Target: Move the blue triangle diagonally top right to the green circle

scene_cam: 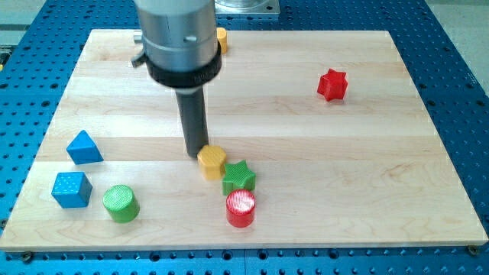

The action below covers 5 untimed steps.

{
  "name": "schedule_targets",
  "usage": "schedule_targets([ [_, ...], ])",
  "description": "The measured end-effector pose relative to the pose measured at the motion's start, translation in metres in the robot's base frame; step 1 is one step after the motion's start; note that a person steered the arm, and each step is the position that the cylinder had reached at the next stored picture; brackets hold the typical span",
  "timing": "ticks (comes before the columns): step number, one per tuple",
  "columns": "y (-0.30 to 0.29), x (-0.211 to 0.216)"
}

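The blue triangle (pixel 83 147) lies near the board's left edge. The green circle (pixel 121 203) stands below and to the right of it, near the view's bottom. My tip (pixel 197 153) is at the middle of the board, touching or almost touching the left side of a yellow block (pixel 212 162). The tip is well to the right of the blue triangle and above and to the right of the green circle.
A blue cube (pixel 71 189) sits left of the green circle. A green star (pixel 238 177) and a red cylinder (pixel 241 208) sit just below the yellow block. A red star (pixel 332 85) is at the upper right. Another yellow block (pixel 221 38) peeks out behind the arm.
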<state>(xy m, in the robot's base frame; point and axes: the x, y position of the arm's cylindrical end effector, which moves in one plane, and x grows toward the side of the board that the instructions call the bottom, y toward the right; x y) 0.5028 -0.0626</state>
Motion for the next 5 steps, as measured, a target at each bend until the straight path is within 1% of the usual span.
schedule_targets([
  [1,-0.009,0.011],
  [2,-0.094,0.003],
  [3,-0.150,-0.038],
  [4,-0.171,-0.069],
  [5,-0.201,-0.025],
])
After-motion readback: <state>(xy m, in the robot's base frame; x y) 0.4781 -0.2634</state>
